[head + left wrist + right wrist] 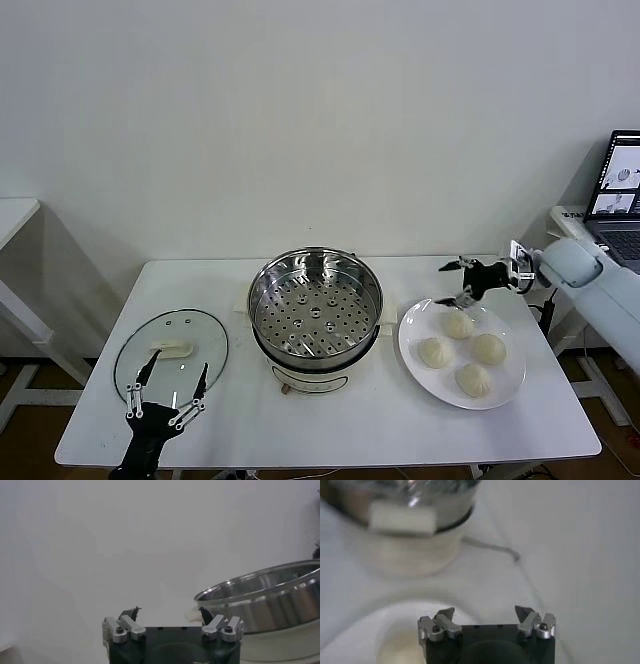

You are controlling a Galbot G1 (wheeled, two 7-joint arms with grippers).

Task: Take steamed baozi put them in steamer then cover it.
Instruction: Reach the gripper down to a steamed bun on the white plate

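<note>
Right hand [466, 281] hangs with its fingers spread apart and empty, just above the far rim of the white plate [510, 385], beside the farthest of the steamed baozi [458, 324]. The left hand [166, 391] waits at the near edge of the worktop [330, 425], fingers likewise apart and empty, pointing at the glass lid [171, 352] lying flat before it.

Largest risk, as I judge it, is the carry from plate to pot: the buns look soft and smooth, so a hard squeeze could dent or tear one, while a light one could let it slip and roll off the worktop. A low carry could also knock the bun against the tall steel wall of the steamer [315, 303]. Next, a descent onto the plate that lands off-centre could push one bun into its neighbours, since the four sit close together, some touching. Smaller still, the lid has only a low pale handle [170, 350] to take hold of; a poor grip there could let the glass slide or drop, and a lid set down askew would not seat on the rim.

As for containers, the steamer stands at the middle of the worktop on its white base [300, 378], uncovered, and its perforated tray [316, 310] holds nothing. The plate, just to its right, holds all four buns, so none has been moved across yet.
</note>
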